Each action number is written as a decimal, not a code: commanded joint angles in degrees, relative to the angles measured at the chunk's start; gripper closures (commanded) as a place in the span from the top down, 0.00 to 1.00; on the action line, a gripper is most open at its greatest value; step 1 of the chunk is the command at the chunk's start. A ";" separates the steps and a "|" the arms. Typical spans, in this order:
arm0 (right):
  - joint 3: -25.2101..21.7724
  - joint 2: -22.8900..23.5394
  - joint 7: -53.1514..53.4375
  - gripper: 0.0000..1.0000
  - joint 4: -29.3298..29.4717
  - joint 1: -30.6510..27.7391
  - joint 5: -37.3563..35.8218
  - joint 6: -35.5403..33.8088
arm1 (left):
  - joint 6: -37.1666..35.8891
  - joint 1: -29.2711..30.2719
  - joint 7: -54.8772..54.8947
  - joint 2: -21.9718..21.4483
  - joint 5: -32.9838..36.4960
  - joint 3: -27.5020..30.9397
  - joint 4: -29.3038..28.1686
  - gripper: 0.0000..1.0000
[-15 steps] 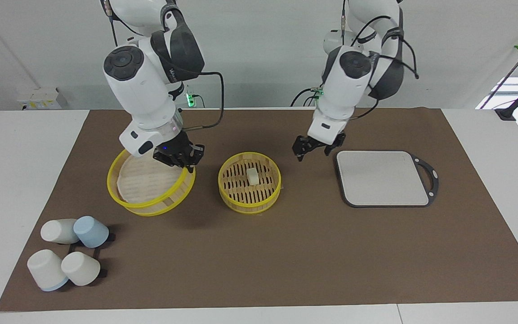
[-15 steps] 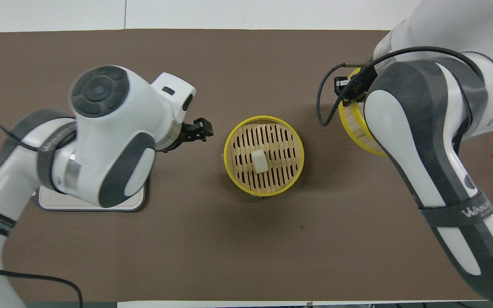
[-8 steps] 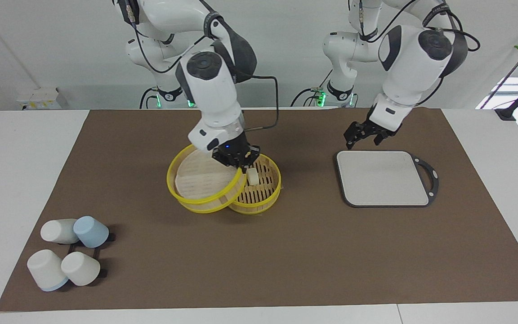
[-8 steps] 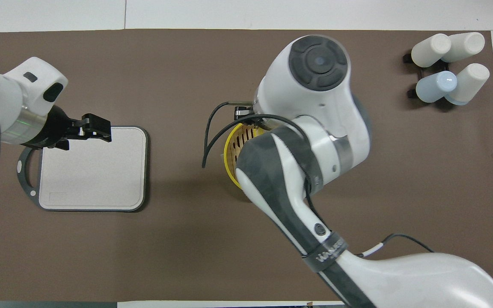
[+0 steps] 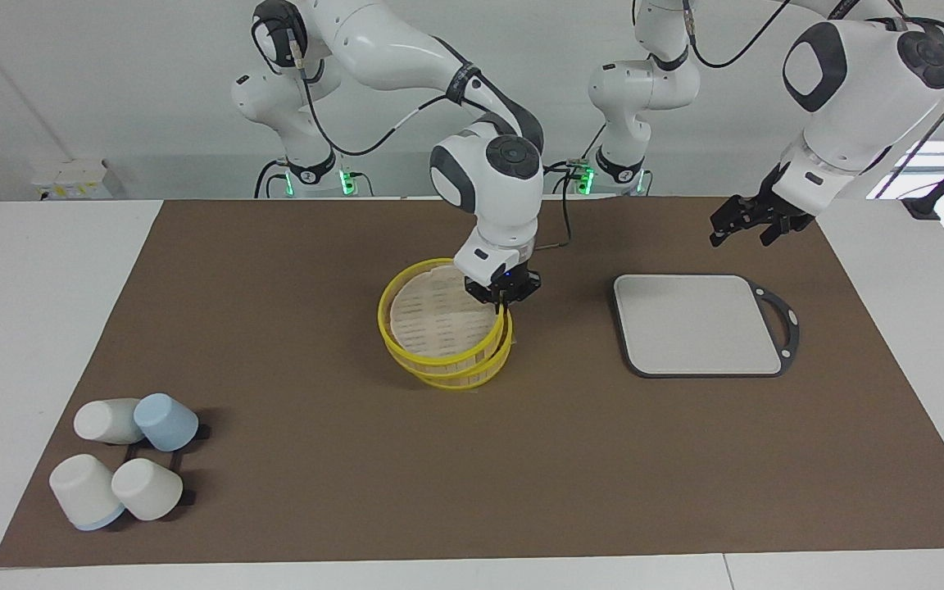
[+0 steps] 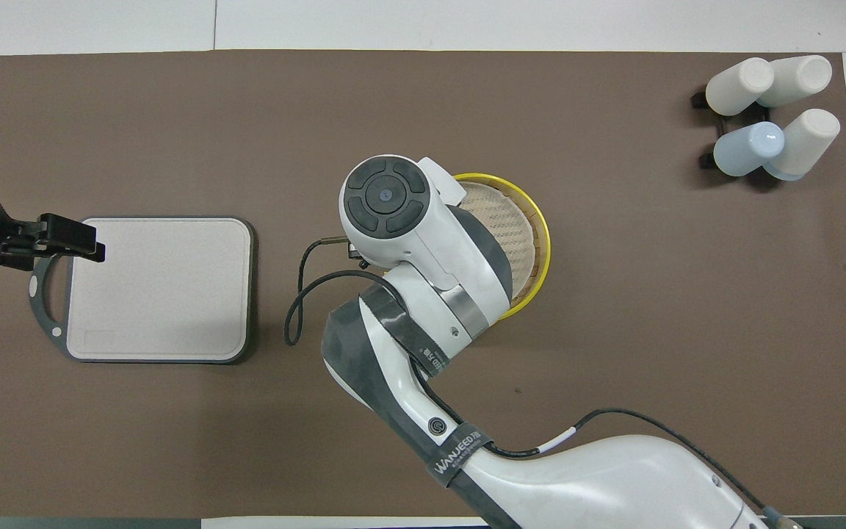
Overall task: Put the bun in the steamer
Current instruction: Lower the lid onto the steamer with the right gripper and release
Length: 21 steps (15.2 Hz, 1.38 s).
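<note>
**Top Tier Goes On Over the Bun**

The right gripper (image 5: 504, 300) pinches the rim of the white-lined tier (image 5: 437, 315) and holds it a bit tilted, right on top of the slatted tier (image 5: 472, 375). The two tiers are not lined up yet. The lined one sits a little toward the right arm's end of the table. Its held edge is up and its other edge hangs lower.

The bun cannot be seen now. I think it lies inside the slatted tier, just under the gripper, covered by the lined tier.

The bun looks soft and light, so it could squash. The tier should come down gently and flat. The tier looks light and stiff, and the thin rim is a good place to pinch it.

The left gripper (image 5: 755, 221) waits in the air over the grey board's (image 5: 697, 324) handle end. I cannot tell if its fingers are apart or together.

Half a second ago the lined tier covered only part of the slatted tier and the bun still showed. Now it covers almost all of it. The left gripper has pulled away toward its own end. The cups (image 5: 129, 467) have not moved.
</note>
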 commanded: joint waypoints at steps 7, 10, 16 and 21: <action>-0.23 -0.44 1.62 0.00 -2.82 2.15 0.24 4.69 | -1.90 -0.79 0.54 -1.77 3.99 -0.21 -0.22 1.00; -0.14 -1.49 1.53 0.00 -6.95 1.98 0.24 9.17 | -1.98 -0.97 0.54 -1.77 4.08 -0.21 -0.05 1.00; -0.14 -2.29 2.92 0.00 -9.16 2.07 0.32 10.77 | -3.65 -2.64 0.54 -1.33 4.43 0.76 1.27 1.00; -0.14 -2.29 3.81 1.00 -6.19 2.77 0.32 6.91 | -8.65 -3.17 1.15 -1.33 6.89 0.67 5.31 1.00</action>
